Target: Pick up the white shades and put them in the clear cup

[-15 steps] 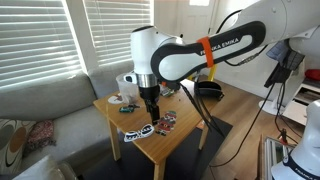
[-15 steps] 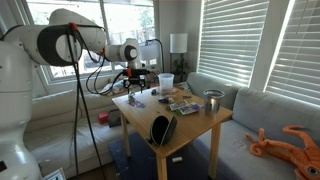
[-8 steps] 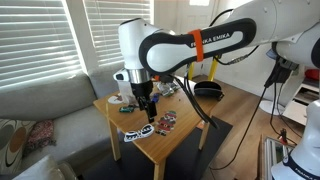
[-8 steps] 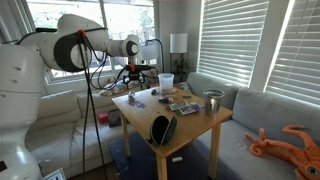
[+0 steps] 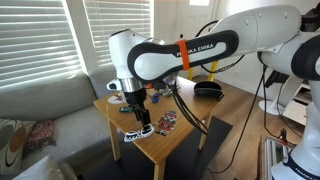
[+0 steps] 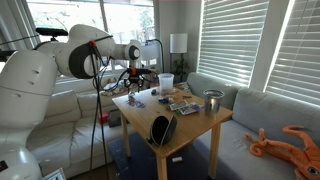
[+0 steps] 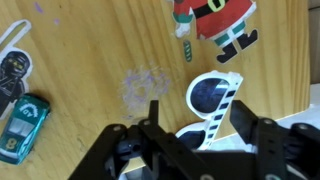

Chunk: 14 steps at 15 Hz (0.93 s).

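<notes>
The white shades (image 7: 212, 95), with a white frame and dark lenses, lie flat on the wooden table (image 7: 90, 40). In the wrist view my gripper (image 7: 199, 113) is open just above them, one finger on each side of the frame. In an exterior view the gripper (image 5: 140, 120) hangs low over the shades (image 5: 137, 132) near the table's front corner. The clear cup (image 6: 166, 82) stands at the far end of the table in an exterior view, away from the gripper (image 6: 136, 90). The arm hides most of the cup in the other exterior view.
A Santa sticker (image 7: 215, 22) lies just beyond the shades. A teal toy car (image 7: 22, 126) and a dark item (image 7: 14, 70) sit to the side. A metal can (image 6: 212, 101) and a black rounded object (image 6: 162, 128) are on the table. A sofa (image 5: 40, 110) borders it.
The arm has shifted slightly sideways, keeping the open gripper low over the shades. The shades and the cup have not moved.
</notes>
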{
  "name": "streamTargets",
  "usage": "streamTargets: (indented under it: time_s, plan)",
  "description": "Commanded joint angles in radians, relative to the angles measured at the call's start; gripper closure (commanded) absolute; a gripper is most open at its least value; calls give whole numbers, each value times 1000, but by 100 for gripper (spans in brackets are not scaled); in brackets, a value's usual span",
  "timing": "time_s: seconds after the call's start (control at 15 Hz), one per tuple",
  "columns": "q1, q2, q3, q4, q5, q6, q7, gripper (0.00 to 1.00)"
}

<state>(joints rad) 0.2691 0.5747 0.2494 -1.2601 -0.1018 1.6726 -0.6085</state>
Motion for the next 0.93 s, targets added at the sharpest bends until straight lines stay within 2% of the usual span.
streamTargets:
  time_s: [0.0, 0.07, 0.13, 0.2, 0.27, 0.4, 0.47, 0.73, 0.87]
  plan:
    - [23, 78, 10, 112, 9, -97, 3, 27]
    - [31, 90, 9, 127, 3, -112, 9, 23]
    - [40, 102, 8, 146, -1, -123, 15, 31]
    - [46, 112, 6, 159, -3, -135, 20, 48]
    - [50, 120, 6, 174, -2, -147, 23, 48]
    - [61, 139, 3, 205, -5, -167, 33, 62]
    - [92, 197, 3, 316, -13, -214, 53, 71]
    - [138, 274, -11, 491, -22, -310, 88, 98]
    - [157, 317, -18, 582, -21, -360, 106, 100]
